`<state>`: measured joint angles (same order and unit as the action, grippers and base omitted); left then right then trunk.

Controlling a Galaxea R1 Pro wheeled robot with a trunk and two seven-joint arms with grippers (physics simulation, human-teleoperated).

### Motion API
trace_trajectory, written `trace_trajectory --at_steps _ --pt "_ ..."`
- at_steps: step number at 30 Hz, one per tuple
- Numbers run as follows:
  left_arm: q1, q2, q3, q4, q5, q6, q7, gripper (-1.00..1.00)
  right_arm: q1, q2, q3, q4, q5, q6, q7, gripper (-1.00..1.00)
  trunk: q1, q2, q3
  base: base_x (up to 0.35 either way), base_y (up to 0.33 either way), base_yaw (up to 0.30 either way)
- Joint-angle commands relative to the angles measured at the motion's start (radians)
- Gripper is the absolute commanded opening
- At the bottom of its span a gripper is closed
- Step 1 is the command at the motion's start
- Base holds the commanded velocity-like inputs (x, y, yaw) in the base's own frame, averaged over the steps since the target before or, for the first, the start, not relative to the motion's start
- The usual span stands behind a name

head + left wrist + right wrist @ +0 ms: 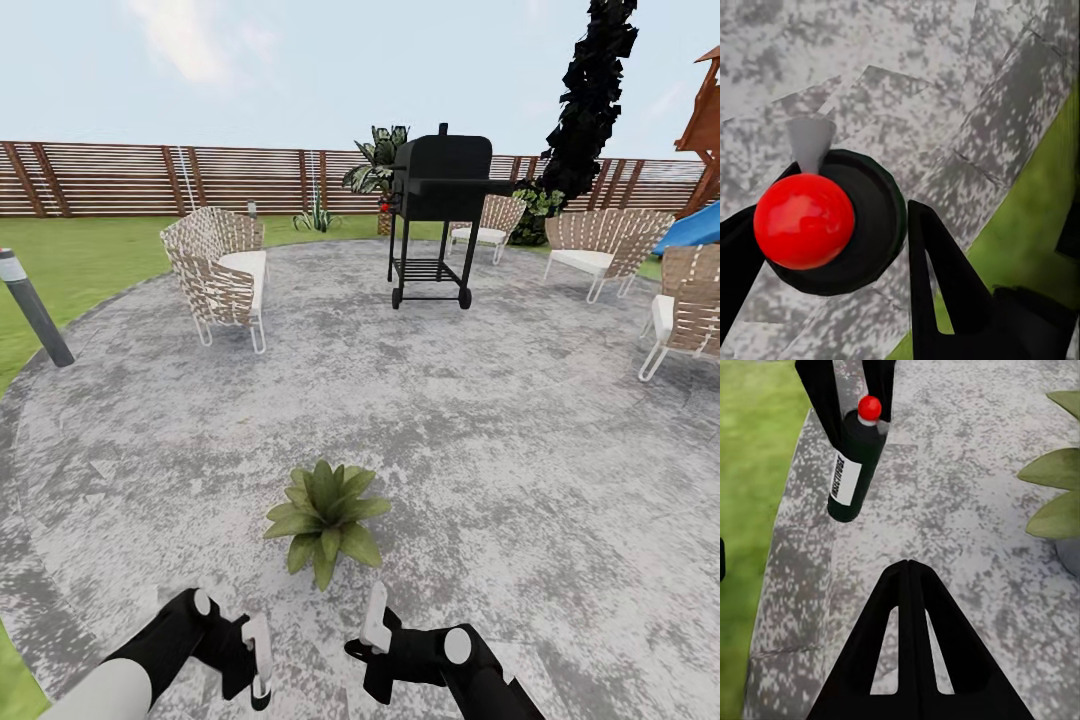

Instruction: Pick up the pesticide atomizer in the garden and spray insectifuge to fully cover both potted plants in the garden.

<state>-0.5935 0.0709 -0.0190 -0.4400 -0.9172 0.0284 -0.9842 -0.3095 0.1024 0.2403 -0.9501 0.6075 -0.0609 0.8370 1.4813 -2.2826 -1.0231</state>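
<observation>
The pesticide atomizer (855, 465) is a dark bottle with a red cap and a white label. My left gripper (832, 225) is shut on it, low over the stone patio near the lawn's edge. From above, its red cap (804, 221) sits between the two black fingers (937, 277). One potted plant (325, 520), a low green rosette, stands on the patio just ahead of both grippers. Its leaves (1054, 495) lie beside my right gripper (911, 577), which is shut on nothing. In the head view my left gripper (258, 655) and right gripper (375, 625) sit low. The second potted plant is out of view.
A black grill (435, 215) stands at the patio's far side, with woven chairs to its left (220, 265) and right (600, 245), and another at the right edge (690, 310). A grey bollard lamp (30, 305) leans on the lawn at left. A brown slatted fence (120, 180) closes the back.
</observation>
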Motion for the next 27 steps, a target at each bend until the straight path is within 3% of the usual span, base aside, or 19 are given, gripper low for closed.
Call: trace_trajectory --at_steps 1,4,7,13,18,27 --pt "0.0 0.0 -0.013 -0.002 -0.002 -0.009 -0.019 -1.0 0.0 0.0 -0.001 -0.001 0.01 -0.006 0.002 -1.0 0.0 0.0 -0.001 0.0 0.0 0.0" --pt "0.0 -0.001 -0.054 -0.002 -0.001 -0.053 -0.053 -1.0 0.0 0.0 -0.001 -0.001 0.011 -0.007 0.001 -1.0 0.0 0.0 -0.001 0.0 0.0 0.0" --pt "0.002 -0.006 -0.071 -0.002 0.0 -0.072 -0.065 -1.0 0.0 0.0 -0.001 -0.001 0.011 -0.009 0.001 -1.0 0.0 0.0 -0.001 0.0 0.0 0.0" --pt "0.001 -0.026 -0.075 -0.002 0.003 -0.078 -0.067 -1.0 0.0 0.0 -0.001 -0.001 0.011 -0.01 0.001 -1.0 0.0 0.0 -0.001 0.0 0.0 0.0" --pt "0.0 -0.06 -0.076 -0.002 0.007 -0.094 -0.067 -1.0 0.0 0.0 -0.001 -0.002 0.011 -0.01 -0.001 -1.0 0.0 0.0 -0.001 0.0 0.0 0.0" --pt "-0.002 -0.083 -0.075 -0.002 0.009 -0.144 -0.067 -1.0 0.0 0.0 -0.001 -0.001 0.011 -0.01 -0.001 -1.0 0.0 0.0 -0.001 0.0 0.0 0.0"
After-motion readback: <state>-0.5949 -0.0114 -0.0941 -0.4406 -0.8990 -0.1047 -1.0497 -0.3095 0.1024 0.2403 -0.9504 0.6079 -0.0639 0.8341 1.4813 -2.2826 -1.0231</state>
